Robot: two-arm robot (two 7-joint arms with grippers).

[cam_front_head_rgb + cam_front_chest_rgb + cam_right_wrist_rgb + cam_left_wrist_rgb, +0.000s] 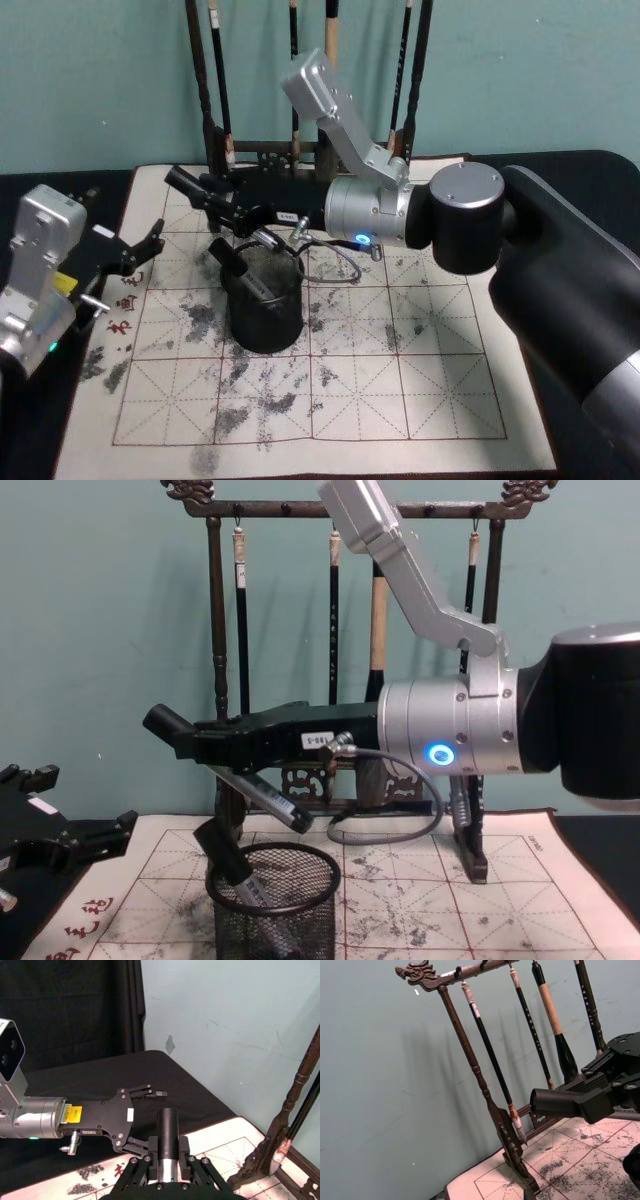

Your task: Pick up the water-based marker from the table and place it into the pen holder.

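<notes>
My right pincer (175, 735) grips the water-based marker (165, 723) above the pen holder (275, 900); my open left pincer (140, 250) idles aside. Next: lower and release.

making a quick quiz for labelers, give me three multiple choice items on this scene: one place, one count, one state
1. Where does the black wire-mesh pen holder stand?
A. on the ink-stained gridded mat
B. on bare black table
C. on the rack's base

2. How many brushes hang on the dark wooden rack?
A. two
B. four
C. six

3. What is the right gripper doing?
A. open, empty
B. shut on a black cylindrical marker
C. gripping a brush

Answers: 1 A, grid squares surround its base. 2 B, four handles hang from the top bar. 3 B, the marker sits clamped between its fingers.
</notes>
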